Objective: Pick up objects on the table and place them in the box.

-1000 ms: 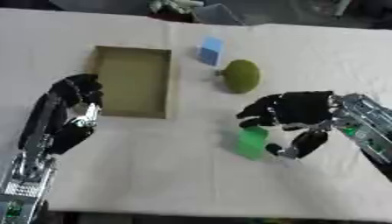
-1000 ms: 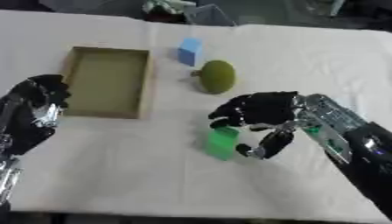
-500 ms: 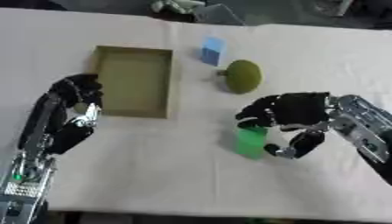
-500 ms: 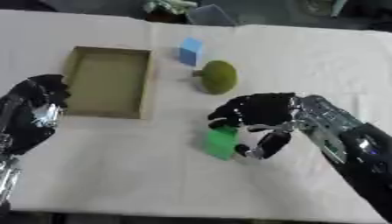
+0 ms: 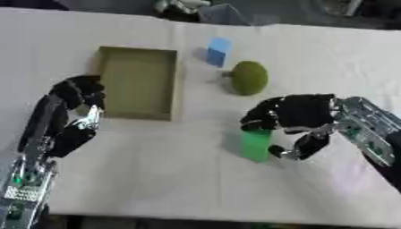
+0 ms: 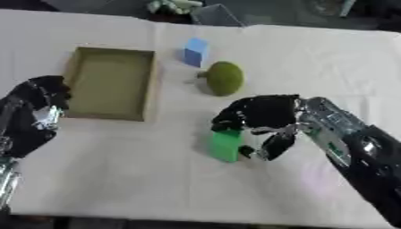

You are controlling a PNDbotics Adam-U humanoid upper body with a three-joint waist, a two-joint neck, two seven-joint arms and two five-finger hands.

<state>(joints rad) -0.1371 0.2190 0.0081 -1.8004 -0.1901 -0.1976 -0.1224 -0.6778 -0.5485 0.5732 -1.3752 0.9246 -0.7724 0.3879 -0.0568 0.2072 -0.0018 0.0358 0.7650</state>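
Right hand is over the green block, centre-right of frame. Fingers curl down around the block's top and the thumb sits low on its right side, so it reads as a pinch closing on the block. Block's base looks to be on the desk; can't tell if it's lifted at all. Judgement: grasp step, pick not completed.

Left hand is idle at left of frame, just beside the box's left wall, fingers curled in, holding nothing. Parked there it stays out of the right arm's path.

Box sits upper left, open top, shallow tan tray, long side running away from the camera. Nothing visible inside, so the task looks to be at its start.

Other items left to move:
- olive round thing, upper centre, small stem-like nub on its left side
- blue block, just above and left of it, near the box's upper right corner

Both well apart from the green block, so no clutter around the current grasp.

Next move, as I read it: lift clear, carry up-left across the frame to the box. The olive thing lies well clear of that line. The box's near wall is the catch point. The block is upright and about as tall as wide, not yet held, fingers near its top, so it may tip or swing if the pinch is off-centre.
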